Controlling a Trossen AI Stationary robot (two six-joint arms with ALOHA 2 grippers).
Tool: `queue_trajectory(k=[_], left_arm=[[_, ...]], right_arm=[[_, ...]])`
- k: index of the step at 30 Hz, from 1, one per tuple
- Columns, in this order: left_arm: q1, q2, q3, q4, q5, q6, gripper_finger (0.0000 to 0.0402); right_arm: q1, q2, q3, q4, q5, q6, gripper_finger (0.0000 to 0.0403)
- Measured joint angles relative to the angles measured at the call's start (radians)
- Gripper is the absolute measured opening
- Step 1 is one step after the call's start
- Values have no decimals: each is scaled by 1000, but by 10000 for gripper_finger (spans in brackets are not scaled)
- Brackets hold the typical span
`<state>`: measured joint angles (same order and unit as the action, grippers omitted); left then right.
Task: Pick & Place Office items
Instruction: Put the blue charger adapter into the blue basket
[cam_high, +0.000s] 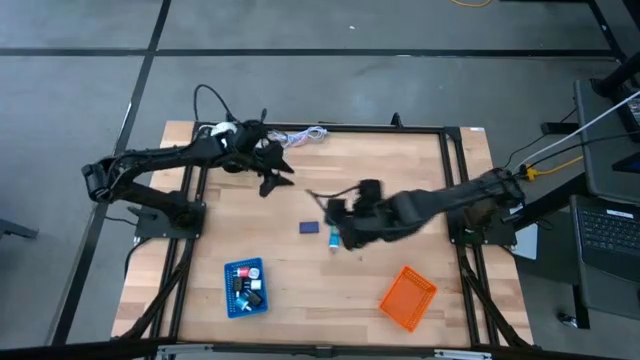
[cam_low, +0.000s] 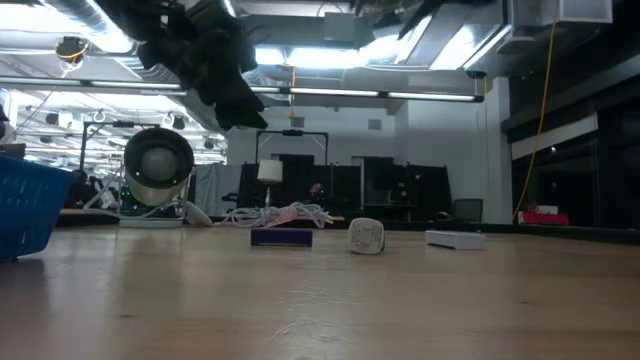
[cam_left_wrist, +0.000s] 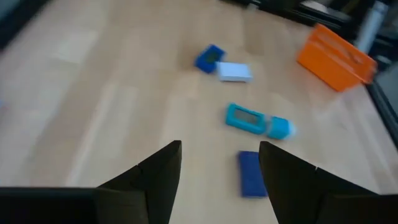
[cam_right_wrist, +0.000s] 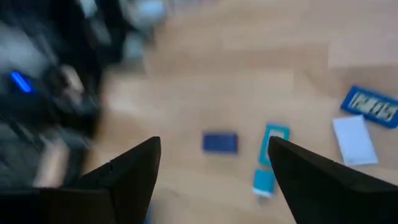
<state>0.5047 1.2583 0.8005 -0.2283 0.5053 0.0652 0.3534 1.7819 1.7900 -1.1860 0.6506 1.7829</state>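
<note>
From where I drove, the navy block lay on the table just beside the teal piece, closer to my right gripper, whose fingers were spread wide and held nothing.

Overhead camera faces straight down; low camera looks level across the table; both wrist cameras share the navy block.

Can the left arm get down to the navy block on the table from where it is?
Probably yes: the left pincer is open and empty above the navy block, with nothing between them.
</note>
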Motion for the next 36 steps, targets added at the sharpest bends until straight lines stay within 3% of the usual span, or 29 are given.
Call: queue_trajectory(k=[3,6,9,11,14,18,21,29,36], left_arm=[[-81,0,0,15,-13,18,211],[-163,1,0,27,-89,98,221],[-247,7,0,11,-251,238,232],[-284,33,16,14,-343,235,238],[-286,117,78,-22,-397,10,241],[-312,262,174,-25,-391,-341,237],[-377,377,270,-62,-448,-489,235],[-519,610,569,-439,-610,-646,234],[-509,640,621,-421,-619,-743,237]], right_arm=[[63,-63,1,-87,195,157,302],[96,-108,1,-172,333,200,302],[99,-147,1,-264,352,168,302],[95,-167,1,-299,332,131,302],[93,-193,1,-305,341,65,302],[96,-206,1,-305,360,29,302],[115,-211,1,-306,366,12,302],[199,-276,0,-325,481,-17,302],[233,-414,0,-385,594,-92,302]])
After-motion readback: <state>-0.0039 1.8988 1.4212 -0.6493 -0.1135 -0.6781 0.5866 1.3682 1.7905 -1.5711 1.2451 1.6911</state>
